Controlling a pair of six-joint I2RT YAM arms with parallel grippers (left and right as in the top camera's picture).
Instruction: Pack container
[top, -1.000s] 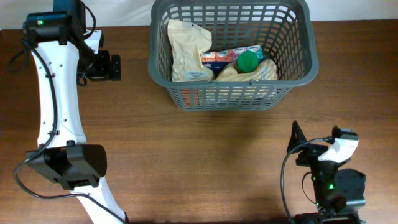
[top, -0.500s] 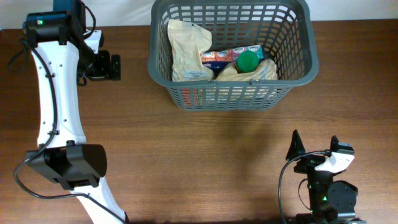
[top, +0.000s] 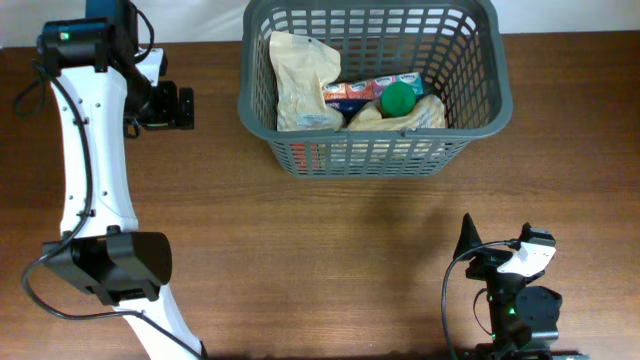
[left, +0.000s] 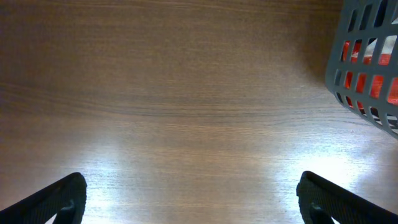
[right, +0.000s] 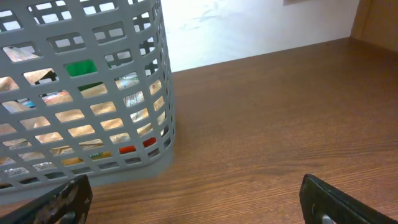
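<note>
The dark grey lattice container (top: 497, 60) stands at the back centre of the table. Inside lie a beige paper bag (top: 300, 80), a colourful carton (top: 368, 92), a green ball (top: 398, 98) and another beige bag (top: 415, 116). My left gripper (top: 186, 107) is open and empty left of the container; the left wrist view shows its fingers (left: 189, 202) wide apart over bare wood, with the container's corner (left: 367, 68) at right. My right gripper (top: 497, 240) is open and empty near the front right; its wrist view (right: 199, 202) faces the container wall (right: 81, 93).
The wooden table (top: 300, 250) surrounds the container. A white wall (right: 249, 25) lies behind the table's back edge. The left arm's base (top: 115, 265) sits at the front left.
My right arm has moved down closer to the table. The left arm and the container's contents have not moved.
</note>
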